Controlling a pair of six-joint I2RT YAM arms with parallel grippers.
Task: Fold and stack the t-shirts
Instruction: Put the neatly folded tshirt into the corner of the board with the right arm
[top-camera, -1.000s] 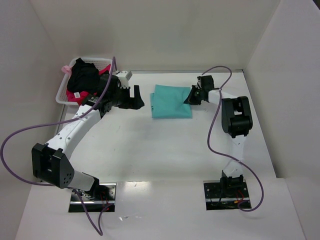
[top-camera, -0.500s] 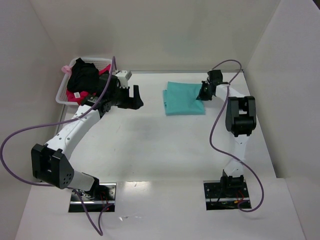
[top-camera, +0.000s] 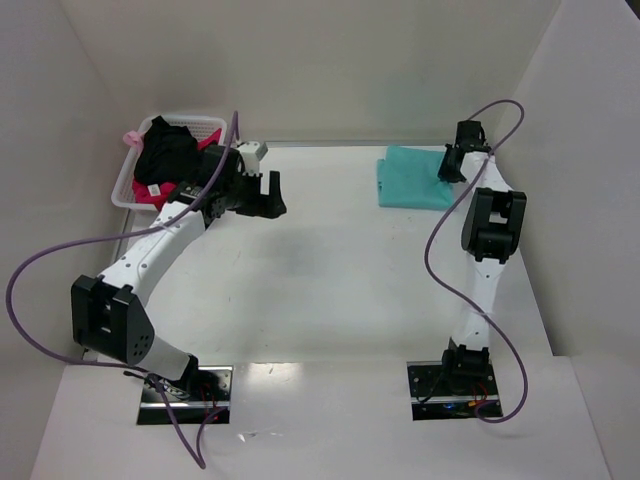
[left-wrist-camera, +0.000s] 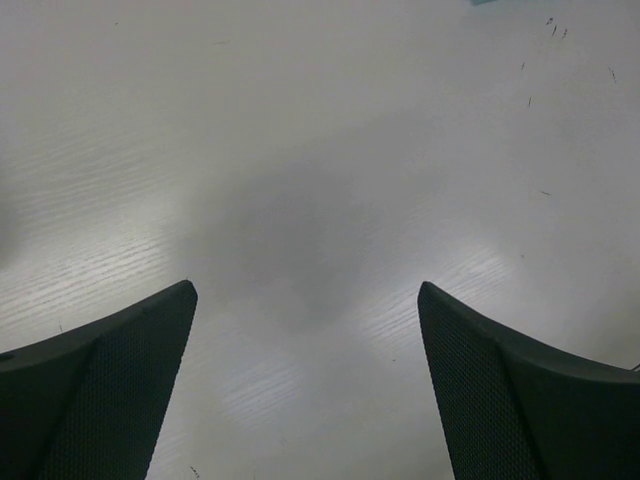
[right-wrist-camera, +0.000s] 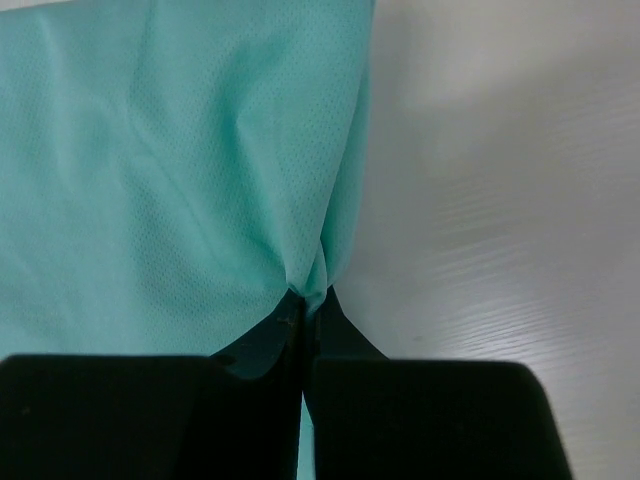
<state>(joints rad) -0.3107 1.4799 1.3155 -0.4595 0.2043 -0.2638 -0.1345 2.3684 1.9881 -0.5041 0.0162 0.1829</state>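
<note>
A folded teal-green t-shirt (top-camera: 410, 178) lies at the back right of the table, and it fills the left of the right wrist view (right-wrist-camera: 170, 170). My right gripper (top-camera: 448, 166) is shut on the shirt's right edge; the cloth bunches into the closed jaws (right-wrist-camera: 305, 300). A black t-shirt (top-camera: 165, 155) and a pink-red t-shirt (top-camera: 150, 195) lie crumpled in the white basket (top-camera: 123, 192) at the back left. My left gripper (top-camera: 268, 195) hangs open just right of the basket. Its fingers (left-wrist-camera: 110, 380) frame only bare table.
White walls close in the table on the left, back and right. The right arm (top-camera: 490, 225) stretches along the right wall. A purple cable (top-camera: 60, 260) loops out left of the left arm.
My right gripper has dragged the teal-green t-shirt from the back middle of the table to the back right. The left gripper has stayed open beside the basket.
</note>
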